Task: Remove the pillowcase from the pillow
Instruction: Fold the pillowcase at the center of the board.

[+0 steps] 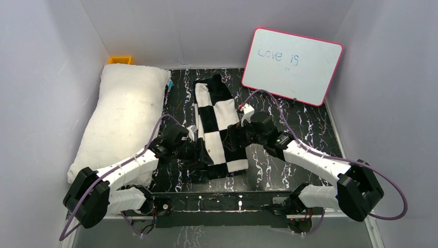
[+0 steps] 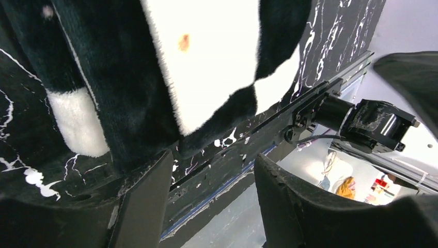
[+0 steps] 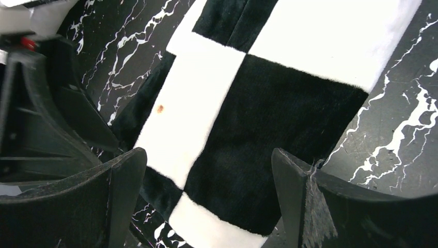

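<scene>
A: What is the left claw [image 2: 209, 160] doing?

B: Its fingers stand apart with nothing between them. Through the gap you see only the table's near edge. It sits low at the left edge of the pillowcase [image 1: 219, 129], close to the near end. From the left wrist view, the plush fabric lies just past one fingertip, but I cannot tell whether they touch.

A: And the right claw [image 3: 206, 155]?

B: It is spread wide and holds nothing. It hangs over the pillowcase from the right side, with a black square and a white one framed between its fingers. There is a small orange-brown spot on the white square.

A: So where is the pillowcase itself?

B: It is off the pillow and lies as a long checkered strip on the black marbled table [image 1: 304, 129], between the two arms. Its far end is bunched and mostly black.

A: And the pillow [image 1: 124, 113]?

B: It is plain white and plump, and it lies lengthwise along the left wall. It is near the pillowcase, with a strip of table between them.

A: Anything beyond that?

B: A yellow box [image 1: 120, 60] sits behind the pillow. A pink-framed whiteboard [image 1: 292, 64] leans at the back right, with handwriting on it.
</scene>
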